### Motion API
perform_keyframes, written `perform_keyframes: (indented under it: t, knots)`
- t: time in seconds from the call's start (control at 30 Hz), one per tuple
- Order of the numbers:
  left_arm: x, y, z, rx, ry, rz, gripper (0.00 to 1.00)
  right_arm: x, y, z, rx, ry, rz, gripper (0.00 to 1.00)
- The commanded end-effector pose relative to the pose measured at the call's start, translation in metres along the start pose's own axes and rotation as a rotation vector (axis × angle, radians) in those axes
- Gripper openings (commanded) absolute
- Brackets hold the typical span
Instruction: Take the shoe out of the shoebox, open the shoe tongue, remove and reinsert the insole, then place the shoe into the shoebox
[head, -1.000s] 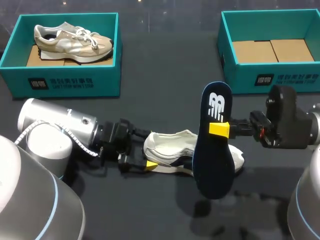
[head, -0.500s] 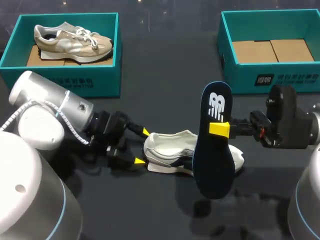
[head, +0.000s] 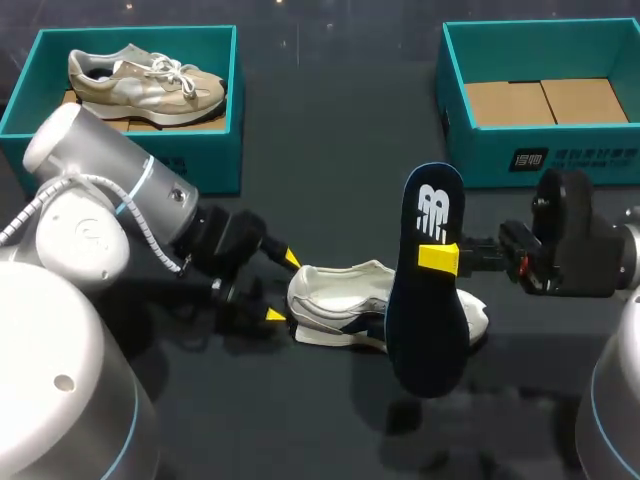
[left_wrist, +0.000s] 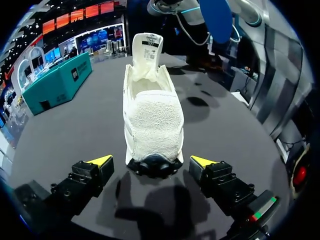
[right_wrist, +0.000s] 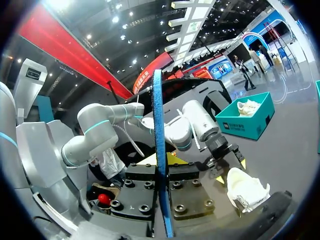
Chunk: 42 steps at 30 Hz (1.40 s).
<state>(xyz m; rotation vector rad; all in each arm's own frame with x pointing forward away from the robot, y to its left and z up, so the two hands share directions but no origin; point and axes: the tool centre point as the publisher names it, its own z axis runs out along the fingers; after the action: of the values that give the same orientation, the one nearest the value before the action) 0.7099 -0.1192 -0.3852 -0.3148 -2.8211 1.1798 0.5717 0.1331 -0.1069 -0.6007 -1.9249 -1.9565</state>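
Left arm (head: 90, 200): silver shell, blue ring, white braided cable
Right arm (head: 565, 240): black wrist, red mark
Left gripper (left_wrist: 151, 161): black, yellow tips

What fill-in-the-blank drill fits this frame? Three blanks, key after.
The right end effector is shut on the dark blue ____.
The left end effector stands open at the white shoe's ____ end.
The beige shoe lies in the ____ shoebox.
Missing: insole; heel; left.
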Motion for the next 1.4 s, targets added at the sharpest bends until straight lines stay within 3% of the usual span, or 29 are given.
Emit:
perform_keyframes:
  t: [0.03,0.23,0.63,1.4]
  knots:
    - [0.001,-0.012,-0.004,-0.144,-0.038,-0.026,1.00,0.003,-0.001,0.000,0.000,-0.006,0.001,0.00]
    - [0.002,-0.023,-0.010,-0.281,-0.051,-0.009,1.00,0.003,-0.001,0.000,0.000,-0.006,0.001,0.00]
    - [-0.005,-0.026,-0.010,-0.444,-0.054,0.002,1.00,0.003,-0.001,0.000,0.000,-0.006,0.001,0.00]
    - [-0.002,-0.037,-0.011,-0.516,-0.052,0.028,1.00,0.003,-0.001,0.000,0.000,-0.006,0.001,0.00]
